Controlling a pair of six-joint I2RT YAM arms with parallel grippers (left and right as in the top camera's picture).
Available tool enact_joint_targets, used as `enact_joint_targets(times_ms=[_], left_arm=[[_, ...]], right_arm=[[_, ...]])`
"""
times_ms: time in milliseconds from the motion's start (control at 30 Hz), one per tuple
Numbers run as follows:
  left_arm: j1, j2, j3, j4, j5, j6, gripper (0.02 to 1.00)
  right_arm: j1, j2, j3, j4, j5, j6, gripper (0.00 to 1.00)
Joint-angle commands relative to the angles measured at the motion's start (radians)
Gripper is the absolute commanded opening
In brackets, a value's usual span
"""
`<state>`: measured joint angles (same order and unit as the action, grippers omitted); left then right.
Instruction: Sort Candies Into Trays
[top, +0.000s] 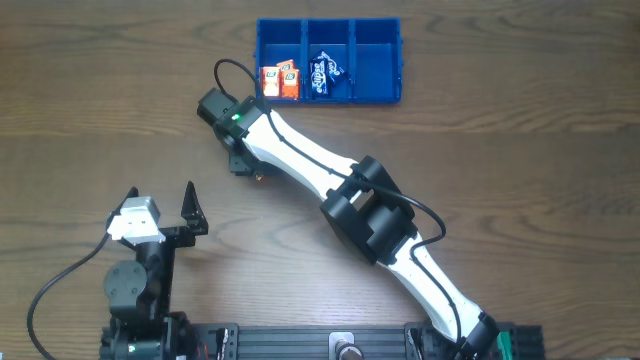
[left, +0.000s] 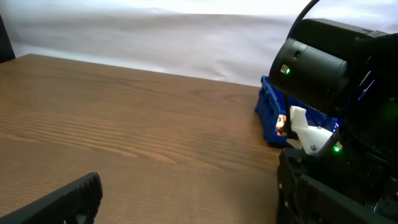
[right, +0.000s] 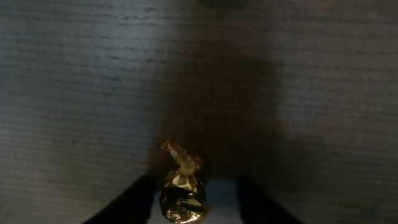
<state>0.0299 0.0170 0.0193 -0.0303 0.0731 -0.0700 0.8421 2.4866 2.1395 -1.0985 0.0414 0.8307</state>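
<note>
Gold-foil candy on bench, between right hand's parted, unclamped fingers; risk: off-centre closing could squirt the round foil sideways, short of the blue tray.

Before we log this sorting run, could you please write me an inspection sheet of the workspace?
Surface: wooden table, bare wood.
Job's things: blue tray with three compartments. Three orange candies are in its left one, two blue candies are in the middle, and the right one is empty. A gold candy is at the right end effector.
Clutter: nothing seen.
End effectors: left end effector open, near its base. Right end effector at the gold candy, grip unclear.
Cables: right cable loops off the wrist. Left cable curves by the base.
Surroundings: white wall behind the table.
</note>
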Motion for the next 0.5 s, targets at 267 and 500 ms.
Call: enact_joint_targets(times_ms=[267,500], left_arm=[[0.003,-0.004,-0.014,-0.042,0.013,0.014,0.998],[0.003,-0.004,-0.014,-0.042,0.013,0.014,0.996]], right_arm=[[-0.006,0.032,0.016,-0.013,0.01,-0.002,0.209],[-0.036,-0.103,0.018,-0.1,0.119,-0.041,0.196]])
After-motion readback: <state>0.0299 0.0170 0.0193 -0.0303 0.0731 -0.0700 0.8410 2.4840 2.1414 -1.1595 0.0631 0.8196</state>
